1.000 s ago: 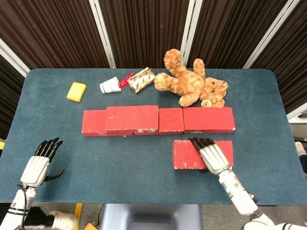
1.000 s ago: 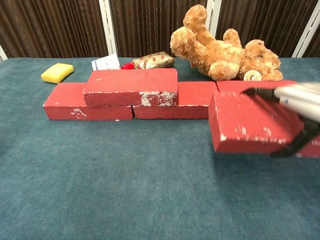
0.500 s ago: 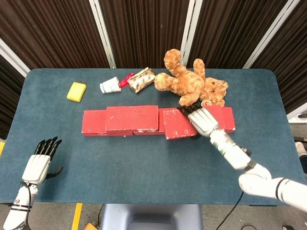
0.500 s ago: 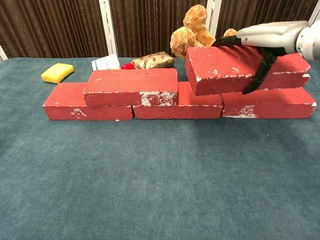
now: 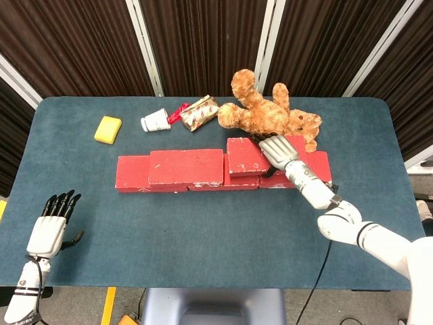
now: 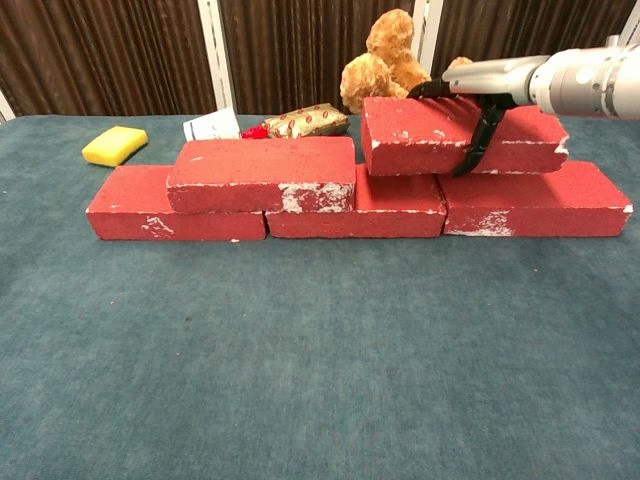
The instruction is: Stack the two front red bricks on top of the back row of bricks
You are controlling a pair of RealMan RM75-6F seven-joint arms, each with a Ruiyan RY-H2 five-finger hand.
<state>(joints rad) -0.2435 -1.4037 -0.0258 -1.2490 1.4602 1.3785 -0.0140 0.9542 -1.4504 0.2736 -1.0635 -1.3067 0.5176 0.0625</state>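
Teddy bear (image 5: 267, 116), sponge (image 5: 107, 129), cup (image 5: 155, 122)

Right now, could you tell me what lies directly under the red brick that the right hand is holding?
The held brick hovers just above the back row, spanning the middle brick and right brick. The right hand grips it.

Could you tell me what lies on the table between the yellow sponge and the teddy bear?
In the head view, a tipped white paper cup and a small wrapped packet lie between the yellow sponge and the teddy bear.

The right robot hand (image 5: 276, 150) reaches forward with fingers clamped downward, while the left robot hand (image 5: 49, 228) lies low, fingers extended.
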